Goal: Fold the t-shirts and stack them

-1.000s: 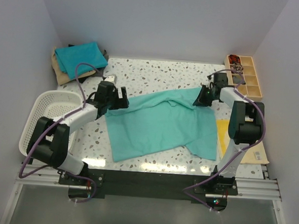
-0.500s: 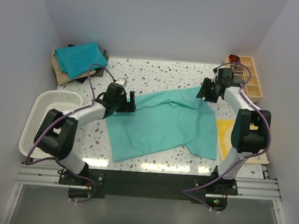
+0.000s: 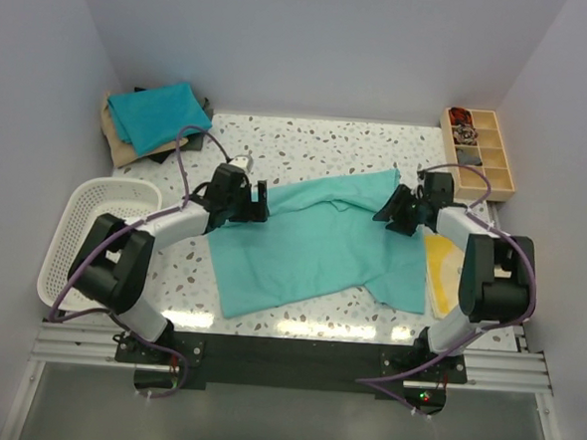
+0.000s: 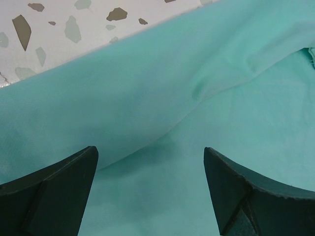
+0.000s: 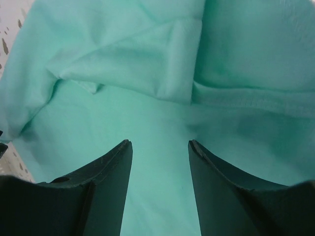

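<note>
Two tools, one sea-green t-shirt lying unfolded and rumpled at the middle of the speckled table.
Left tool: at the shirt's far left edge, fingers spread wide, only cloth beneath them, nothing gripped. Right tool: at the shirt's far right corner, fingers parted to a middling gap above a folded-over sleeve, nothing held. Teal-blue t-shirt: folded, on top of a tan t-shirt, far left corner, well apart from the spread one. White mesh basket: left edge of the table. Yellow sheet: flat, at the shirt's right edge. Wooden compartment tray: far right corner.
</note>
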Robot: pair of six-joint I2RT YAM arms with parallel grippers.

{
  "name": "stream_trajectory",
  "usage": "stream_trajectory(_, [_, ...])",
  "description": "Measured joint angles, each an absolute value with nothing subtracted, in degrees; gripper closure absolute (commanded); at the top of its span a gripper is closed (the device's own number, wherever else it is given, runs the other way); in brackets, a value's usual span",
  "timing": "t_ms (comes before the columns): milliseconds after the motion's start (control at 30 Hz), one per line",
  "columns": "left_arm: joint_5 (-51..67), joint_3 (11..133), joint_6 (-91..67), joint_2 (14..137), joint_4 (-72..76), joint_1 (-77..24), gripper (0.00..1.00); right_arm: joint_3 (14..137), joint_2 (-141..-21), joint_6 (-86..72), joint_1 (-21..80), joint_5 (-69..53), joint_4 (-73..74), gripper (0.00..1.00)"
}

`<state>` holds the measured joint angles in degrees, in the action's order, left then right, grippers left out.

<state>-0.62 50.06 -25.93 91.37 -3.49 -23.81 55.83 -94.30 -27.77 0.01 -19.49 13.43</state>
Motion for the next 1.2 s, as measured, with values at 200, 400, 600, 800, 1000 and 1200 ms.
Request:
stream_trajectory(200, [-0.6,50.6,-25.9,91.9,-3.5,-24.0,0.07,46.1,-92.0,-34.5,0.0,-20.6,3.7,0.45])
stream_trajectory(400, [-0.6,51.2,-25.8,91.9,-3.5,-24.1,0.07,45.6,-91.5,-37.7,0.0,-20.6,-6.9,0.44])
stream_trajectory(600, [-0.7,51.3,-25.7,91.9,-3.6,-24.1,0.07,45.6,-94.1,-40.3,0.1,-20.6,-12.0,0.43])
stream_trajectory(800, [-0.7,51.3,-25.3,91.9,-3.8,-24.1,0.06,45.7,-94.5,-41.2,2.0,-20.5,-12.2,0.42])
stream_trajectory(1000, [-0.7,51.4,-25.3,91.9,-3.9,-24.1,0.06,45.7,-94.5,-41.4,3.5,-20.2,-11.3,0.41])
stream_trajectory(1200, [-0.9,51.5,-25.3,91.9,-4.0,-24.1,0.06,46.0,-94.9,-41.3,3.7,-18.4,-10.2,0.41])
